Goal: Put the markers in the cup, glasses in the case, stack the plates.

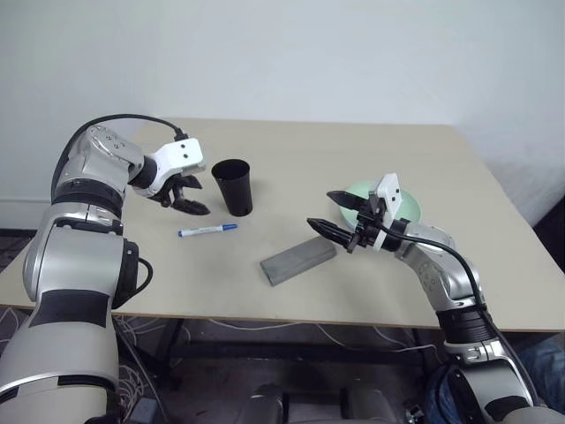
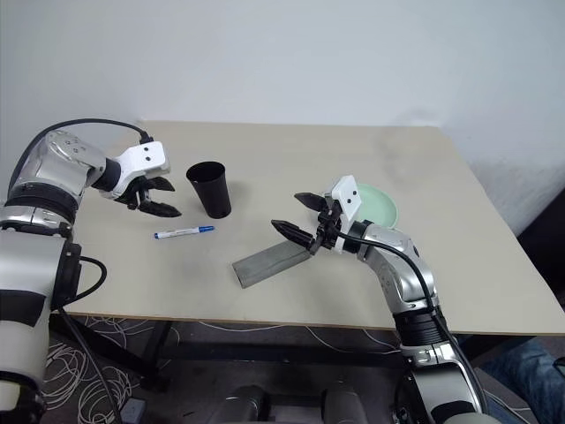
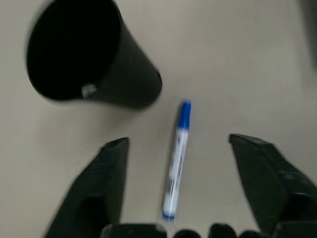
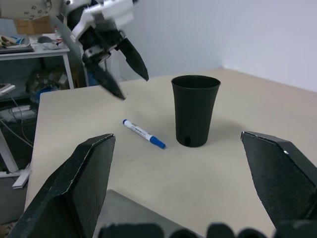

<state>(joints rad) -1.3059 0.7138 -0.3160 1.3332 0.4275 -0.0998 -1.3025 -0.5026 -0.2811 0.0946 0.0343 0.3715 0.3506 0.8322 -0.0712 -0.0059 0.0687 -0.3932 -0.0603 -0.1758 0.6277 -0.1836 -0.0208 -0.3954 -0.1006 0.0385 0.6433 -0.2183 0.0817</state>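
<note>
left gripper [image 1: 187,196]: we see the fingers spread wide, nothing between them. It hangs above the table, just left of the cup, pointing down toward the marker.
left fingers [image 3: 96,188]: in the left wrist view they straddle the marker with clear gaps on both sides, no contact.
marker [image 1: 207,230]: we see one lying flat on the table [image 1: 291,168], blue cap toward the cup, just in front of the cup and apart from it.
cup [image 1: 233,186]: upright, open end up. We see something pale low inside it in the left wrist view, but cannot tell what it is.
right gripper [image 2: 302,215]: fingers spread wide, empty. It is held level above the table, pointing left toward the cup and marker.
case [image 2: 269,261]: grey, lid shut, lying flat. We see its right end just below the right gripper's lower finger; contact we cannot tell.
plate [image 2: 375,206]: we see a mint green one on the table behind the right gripper, partly hidden by it. We cannot tell if another sits under it.
</note>
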